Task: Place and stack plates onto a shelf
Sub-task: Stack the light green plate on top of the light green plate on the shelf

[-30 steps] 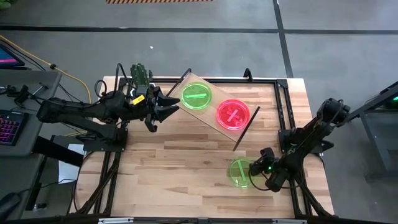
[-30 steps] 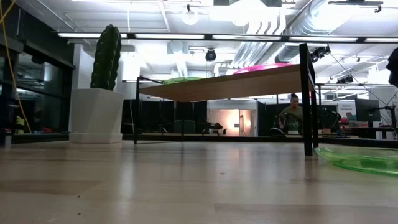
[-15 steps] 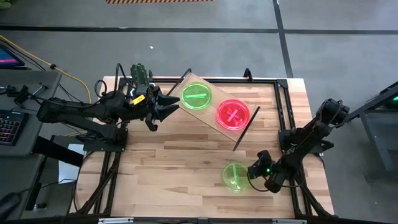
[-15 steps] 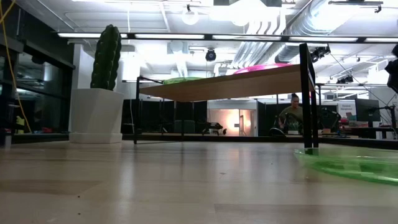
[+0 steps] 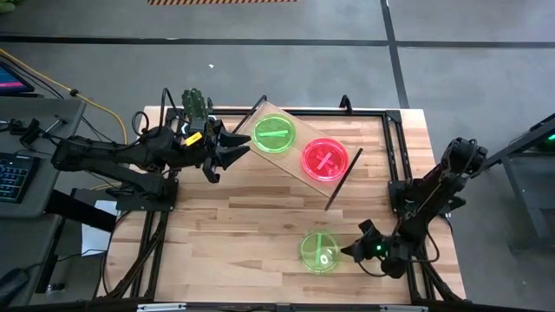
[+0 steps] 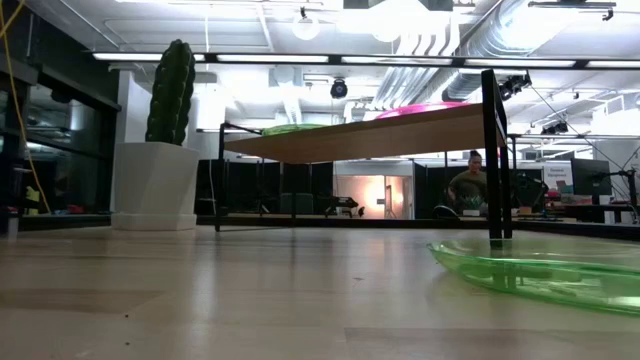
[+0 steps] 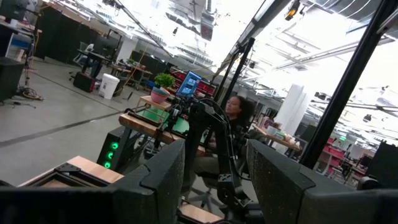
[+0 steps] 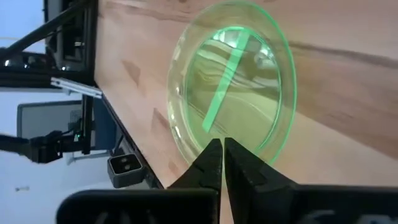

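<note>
The shelf (image 5: 299,149) stands slantwise at the table's far middle, with one green plate (image 5: 274,134) and one pink plate (image 5: 325,159) lying flat on its board. In the low view the shelf (image 6: 370,135) shows from below, with both plates' rims on top. Another green plate (image 5: 319,251) lies near the table's front right edge and looms close in the low view (image 6: 540,275). My right gripper (image 5: 349,252) is shut at that plate's right rim. My left gripper (image 5: 238,147) hovers open at the shelf's left end with nothing between its fingers (image 7: 214,180). My right gripper meets the green plate at its rim (image 8: 214,142), on the side toward the table's right edge. The two fingers are closed together there and their tips cover the spot, so the pinch itself is hidden. They come in low from the table's right side. The plate lies roughly flat at table height.
A cactus in a white pot (image 5: 195,102) stands at the table's far left corner, behind my left gripper. Bare wood (image 5: 243,225) lies between the shelf and the front edge. A black frame (image 5: 395,147) runs along the table's right side. A person (image 6: 470,185) sits in the room beyond.
My right gripper has shut at the green plate's rim and moved toward the table's near and left edges. The plate has slid with it along the table, closer to the low camera. My left arm has kept still.
</note>
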You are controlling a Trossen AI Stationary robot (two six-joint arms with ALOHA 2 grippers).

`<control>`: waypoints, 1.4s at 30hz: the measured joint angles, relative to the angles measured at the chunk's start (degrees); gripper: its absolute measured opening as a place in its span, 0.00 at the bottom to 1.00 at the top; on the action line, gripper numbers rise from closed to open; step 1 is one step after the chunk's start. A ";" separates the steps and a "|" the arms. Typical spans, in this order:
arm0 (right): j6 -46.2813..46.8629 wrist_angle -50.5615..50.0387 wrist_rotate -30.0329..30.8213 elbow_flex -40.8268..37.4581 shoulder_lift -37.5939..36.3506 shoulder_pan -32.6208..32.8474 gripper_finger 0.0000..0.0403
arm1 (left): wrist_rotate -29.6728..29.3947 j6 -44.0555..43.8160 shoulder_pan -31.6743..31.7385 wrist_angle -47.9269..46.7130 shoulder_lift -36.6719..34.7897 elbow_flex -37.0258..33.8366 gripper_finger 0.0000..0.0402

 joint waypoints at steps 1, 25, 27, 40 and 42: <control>0.83 -0.24 -0.51 -0.01 0.00 -0.26 0.01 | 0.00 -0.01 0.01 0.00 0.00 0.00 0.41; -2.27 -9.30 -6.73 0.05 0.04 -11.50 0.23 | 0.02 -1.22 0.00 0.00 -0.01 0.00 0.41; -3.11 -9.35 -6.80 0.05 0.23 -11.70 0.26 | 0.02 -1.09 0.00 0.00 -0.02 -0.02 0.41; -5.92 3.79 -7.20 0.48 10.46 -11.81 0.30 | 0.02 -1.05 0.00 -0.09 -0.02 -0.02 0.41; -6.48 5.24 -8.39 0.61 11.57 -11.81 0.30 | 0.02 -1.05 0.00 -0.11 -0.01 -0.01 0.41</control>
